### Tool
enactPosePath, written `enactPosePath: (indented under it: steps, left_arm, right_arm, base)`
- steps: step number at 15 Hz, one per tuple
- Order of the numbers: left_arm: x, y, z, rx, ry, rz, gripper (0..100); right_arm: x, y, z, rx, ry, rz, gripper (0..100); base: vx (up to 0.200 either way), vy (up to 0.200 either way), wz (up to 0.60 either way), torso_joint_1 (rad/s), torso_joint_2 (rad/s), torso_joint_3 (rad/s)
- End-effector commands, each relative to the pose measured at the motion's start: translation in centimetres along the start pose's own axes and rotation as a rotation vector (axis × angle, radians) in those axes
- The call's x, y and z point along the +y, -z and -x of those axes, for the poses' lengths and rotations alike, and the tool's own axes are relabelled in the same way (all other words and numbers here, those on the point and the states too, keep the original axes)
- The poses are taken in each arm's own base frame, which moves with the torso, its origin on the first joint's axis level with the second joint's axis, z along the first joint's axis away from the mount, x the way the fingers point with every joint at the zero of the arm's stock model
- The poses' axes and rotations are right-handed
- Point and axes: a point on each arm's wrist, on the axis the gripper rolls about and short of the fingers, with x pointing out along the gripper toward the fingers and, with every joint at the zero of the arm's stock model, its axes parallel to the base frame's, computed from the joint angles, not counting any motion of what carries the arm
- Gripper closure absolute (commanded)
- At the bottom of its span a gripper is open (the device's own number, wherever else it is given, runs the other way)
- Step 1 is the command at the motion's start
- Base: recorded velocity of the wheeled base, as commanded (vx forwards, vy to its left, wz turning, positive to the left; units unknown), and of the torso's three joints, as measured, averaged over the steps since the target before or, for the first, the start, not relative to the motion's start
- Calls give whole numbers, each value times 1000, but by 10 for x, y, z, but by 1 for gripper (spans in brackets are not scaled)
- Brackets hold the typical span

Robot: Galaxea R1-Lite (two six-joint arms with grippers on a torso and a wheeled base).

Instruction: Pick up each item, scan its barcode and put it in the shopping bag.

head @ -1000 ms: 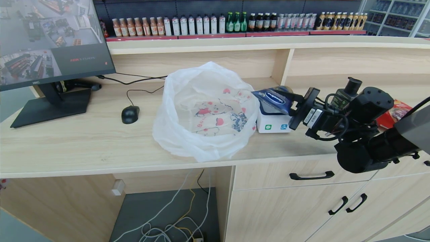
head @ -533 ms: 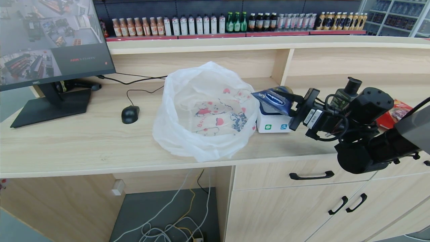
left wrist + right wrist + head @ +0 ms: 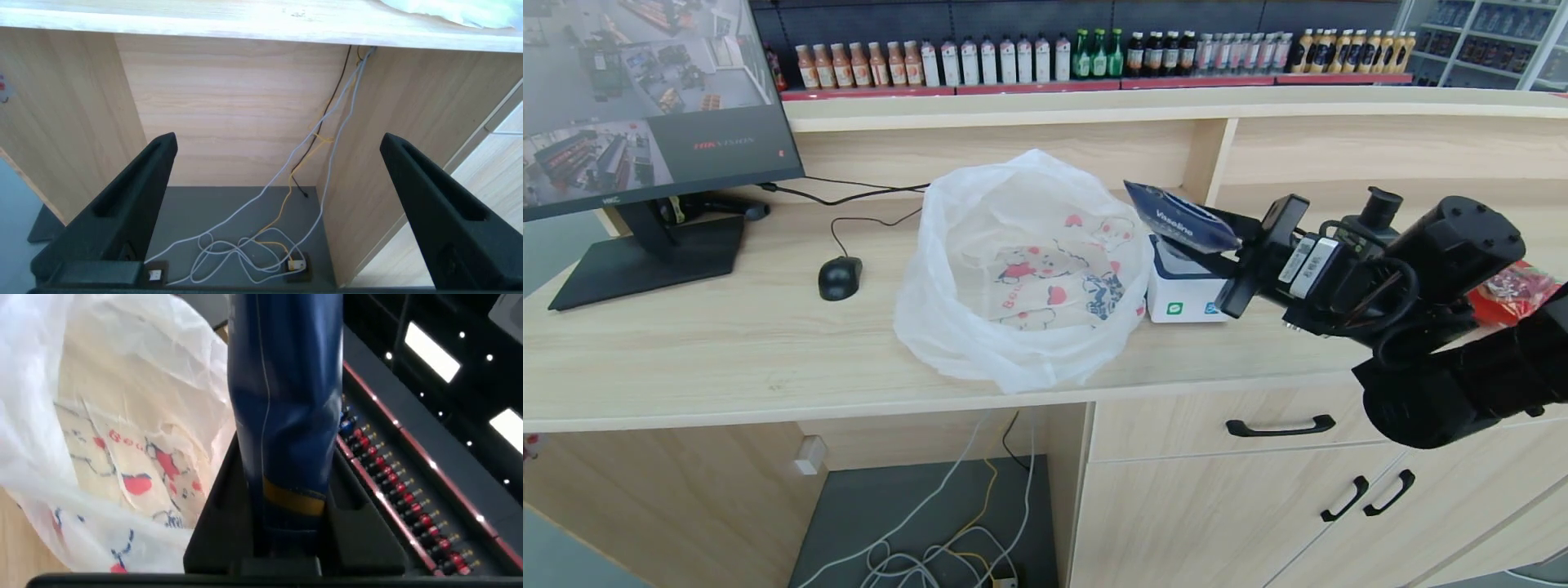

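My right gripper (image 3: 1221, 237) is shut on a dark blue tube (image 3: 1180, 218), held tilted above the white scanner box (image 3: 1181, 298) at the right rim of the shopping bag (image 3: 1021, 269). The right wrist view has the blue tube (image 3: 286, 400) clamped between the two black fingers (image 3: 221, 514), with the white printed shopping bag (image 3: 106, 449) open beyond it. A red packet (image 3: 1507, 290) lies on the counter behind the right arm. My left gripper (image 3: 278, 212) hangs open below the counter's edge, nothing between its fingers.
A monitor (image 3: 645, 90) on a black stand and a black mouse (image 3: 840, 278) occupy the counter's left. A raised shelf (image 3: 1176, 106) runs behind, with bottles (image 3: 1045, 57) beyond. Drawer handles (image 3: 1281, 427) sit below the right arm. Cables (image 3: 270, 237) lie on the floor under the counter.
The right gripper has lifted the blue tube higher and a little leftward, from resting over the scanner box to above it near the bag's rim. The bag and scanner stay put.
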Motion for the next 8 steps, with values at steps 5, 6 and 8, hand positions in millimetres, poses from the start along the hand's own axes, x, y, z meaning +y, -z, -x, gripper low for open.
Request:
enactPosePath:
  steps: [5,6,8]
  left_arm:
    - [0,0,0,0,-2,0,0]
    - [0,0,0,0,0,0,0]
    - [0,0,0,0,0,0,0]
  right_arm:
    - [-11,-88,-15,-48,186,-377,100]
    - [-8,-93,-13,-35,205,-452,100]
    - [1,-93,-6,-5,199,-570,100]
  base:
    - [0,0,0,0,0,0]
    - [0,0,0,0,0,0]
    - [0,0,0,0,0,0]
